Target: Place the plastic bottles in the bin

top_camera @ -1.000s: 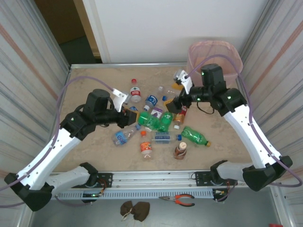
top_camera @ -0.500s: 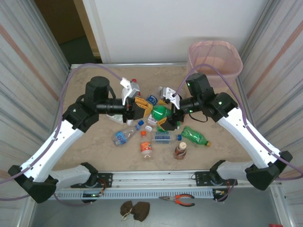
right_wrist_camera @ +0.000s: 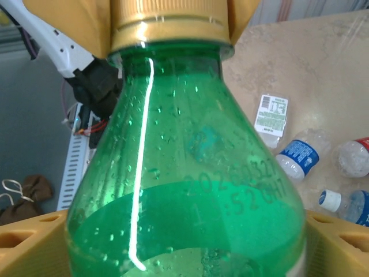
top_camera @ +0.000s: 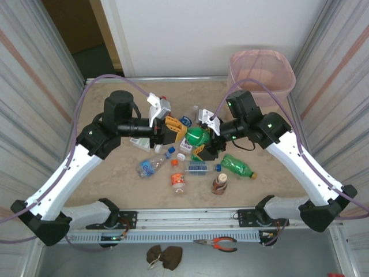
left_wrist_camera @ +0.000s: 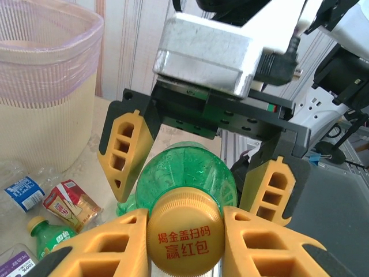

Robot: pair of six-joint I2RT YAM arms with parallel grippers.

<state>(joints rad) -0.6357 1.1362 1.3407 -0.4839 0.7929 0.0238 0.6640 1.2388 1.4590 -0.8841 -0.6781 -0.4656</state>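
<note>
Your marbled beige table (top_camera: 138, 187) has a tall ribbed bin (left_wrist_camera: 46, 115), lined with a pink bag, at its far right corner. Mid-table is a rounded green plastic bottle (top_camera: 196, 137). Your left claw (left_wrist_camera: 184, 228) is clamped on its gold cap. Your right claw (top_camera: 204, 147) brackets the body, though you cannot tell whether it grips. Small bottles (top_camera: 236, 165) lie scattered around.

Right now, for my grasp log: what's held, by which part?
The left gripper clamps the green bottle by its yellow cap; the right gripper straddles its body, grip unclear.
</note>
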